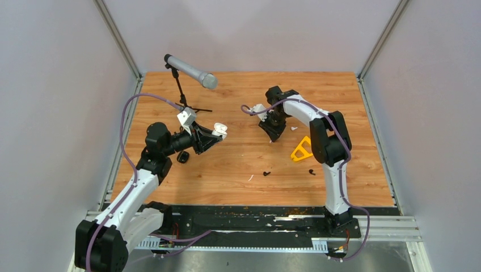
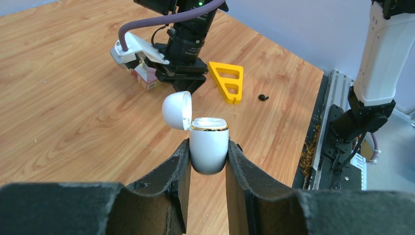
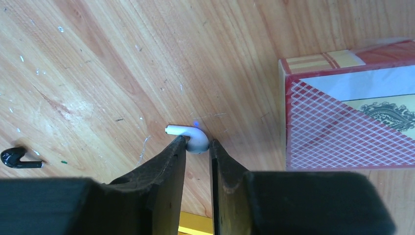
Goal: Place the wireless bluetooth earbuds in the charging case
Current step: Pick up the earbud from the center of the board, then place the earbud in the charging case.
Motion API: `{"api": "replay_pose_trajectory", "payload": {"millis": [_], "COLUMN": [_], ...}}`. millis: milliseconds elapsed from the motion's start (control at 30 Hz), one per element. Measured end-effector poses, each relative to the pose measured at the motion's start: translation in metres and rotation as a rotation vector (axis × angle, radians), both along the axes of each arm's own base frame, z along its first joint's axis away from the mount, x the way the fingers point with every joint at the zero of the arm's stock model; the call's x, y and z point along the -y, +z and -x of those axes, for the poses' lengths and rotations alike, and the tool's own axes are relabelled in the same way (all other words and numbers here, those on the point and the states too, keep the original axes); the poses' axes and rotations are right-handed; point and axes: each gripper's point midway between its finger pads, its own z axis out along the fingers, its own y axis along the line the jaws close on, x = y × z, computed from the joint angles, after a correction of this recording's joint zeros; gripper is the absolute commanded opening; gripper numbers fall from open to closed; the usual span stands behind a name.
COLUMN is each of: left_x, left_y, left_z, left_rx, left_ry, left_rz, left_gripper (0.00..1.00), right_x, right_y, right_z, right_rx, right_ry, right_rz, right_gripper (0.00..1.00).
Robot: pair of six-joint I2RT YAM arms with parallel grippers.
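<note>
My left gripper (image 2: 209,147) is shut on the white charging case (image 2: 209,139), held upright above the table. Its lid (image 2: 176,110) is flipped open to the left. My right gripper (image 3: 197,143) points down at the table, and its fingertips pinch the head of a white earbud (image 3: 188,132) that lies on the wood with its stem pointing to the front. In the top view that earbud is hidden under the right gripper (image 1: 274,129). Two black earbuds (image 1: 266,173) (image 1: 311,171) lie loose nearer the front. One black earbud (image 3: 17,157) shows at the left of the right wrist view.
A red and white card box (image 3: 347,112) lies just behind the right gripper. A yellow triangle (image 1: 302,149) sits near the right arm. A microphone on a stand (image 1: 190,71) rises at the back left. A small black object (image 1: 182,157) lies by the left arm.
</note>
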Motion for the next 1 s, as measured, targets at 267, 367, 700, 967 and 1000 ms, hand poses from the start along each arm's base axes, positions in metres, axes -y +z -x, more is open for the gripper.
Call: {"api": "replay_pose_trajectory", "payload": {"millis": [267, 367, 700, 967, 1000], "left_x": [0.0, 0.0, -0.001, 0.0, 0.0], "left_y": [0.0, 0.001, 0.004, -0.006, -0.008], "left_z": [0.0, 0.0, -0.004, -0.009, -0.01], "left_rx": [0.001, 0.002, 0.019, -0.001, -0.003], "left_ry": [0.0, 0.001, 0.017, 0.028, 0.028], "left_rz": [0.0, 0.001, 0.011, 0.018, 0.018], "left_gripper": [0.0, 0.0, 0.0, 0.0, 0.0], "right_x": [-0.002, -0.003, -0.001, 0.002, 0.003], "right_y": [0.0, 0.001, 0.023, 0.126, 0.143], "right_z": [-0.001, -0.001, 0.007, 0.016, 0.02], "right_rx": [0.017, 0.021, 0.068, 0.272, 0.306], "right_ry": [0.012, 0.017, 0.048, 0.06, 0.062], "right_rz": [0.013, 0.012, -0.002, -0.095, -0.111], "right_gripper": [0.08, 0.05, 0.0, 0.0, 0.0]}}
